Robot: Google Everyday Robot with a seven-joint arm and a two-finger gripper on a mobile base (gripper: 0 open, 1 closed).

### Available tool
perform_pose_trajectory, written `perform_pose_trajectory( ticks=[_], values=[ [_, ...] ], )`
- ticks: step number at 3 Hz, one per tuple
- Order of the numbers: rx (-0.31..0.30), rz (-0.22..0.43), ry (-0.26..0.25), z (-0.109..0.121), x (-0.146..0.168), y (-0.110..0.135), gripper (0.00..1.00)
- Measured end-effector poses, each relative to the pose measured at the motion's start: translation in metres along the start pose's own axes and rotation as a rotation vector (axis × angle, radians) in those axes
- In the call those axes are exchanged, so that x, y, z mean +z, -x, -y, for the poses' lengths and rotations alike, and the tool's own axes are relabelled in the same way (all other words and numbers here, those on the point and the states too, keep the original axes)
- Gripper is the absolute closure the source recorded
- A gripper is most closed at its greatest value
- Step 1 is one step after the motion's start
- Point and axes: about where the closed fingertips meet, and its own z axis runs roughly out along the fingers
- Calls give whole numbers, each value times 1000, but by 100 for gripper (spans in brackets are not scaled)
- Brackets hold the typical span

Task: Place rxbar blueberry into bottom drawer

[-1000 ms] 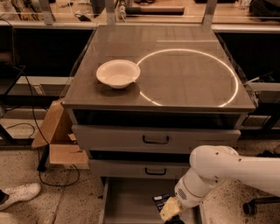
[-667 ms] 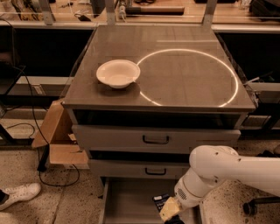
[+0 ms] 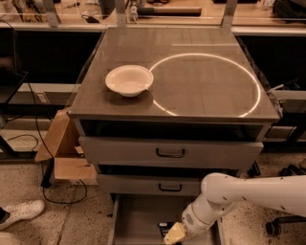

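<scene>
Over the bottom drawer (image 3: 138, 217) | arm bent downward — tool (image 3: 174, 234) just beside rxbar blueberry (image 3: 164, 226) | grip: cannot tell

You are looking down on a grey cabinet (image 3: 191, 43) whose glossy top carries a bright ring of reflected light (image 3: 205, 54), with a pale wooden workbench (image 3: 258, 14) running across behind it. Left of the cabinet, an open cardboard box (image 3: 60, 143) leans against its side, black cables (image 3: 36, 129) trail down beside it, and a white sneaker (image 3: 21, 213) rests on the speckled floor (image 3: 28, 184). Right of the cabinet you can make out a dark wheeled chair base (image 3: 287, 222) in dim, warm light.
</scene>
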Motion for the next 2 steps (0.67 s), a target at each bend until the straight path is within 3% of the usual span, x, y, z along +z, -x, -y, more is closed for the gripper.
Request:
perform_pose_trajectory(
  ticks=[1,2],
  values=[
    [0,0,0,0,0,0,100],
    [62,44,-4,13,6,1,100]
  ],
)
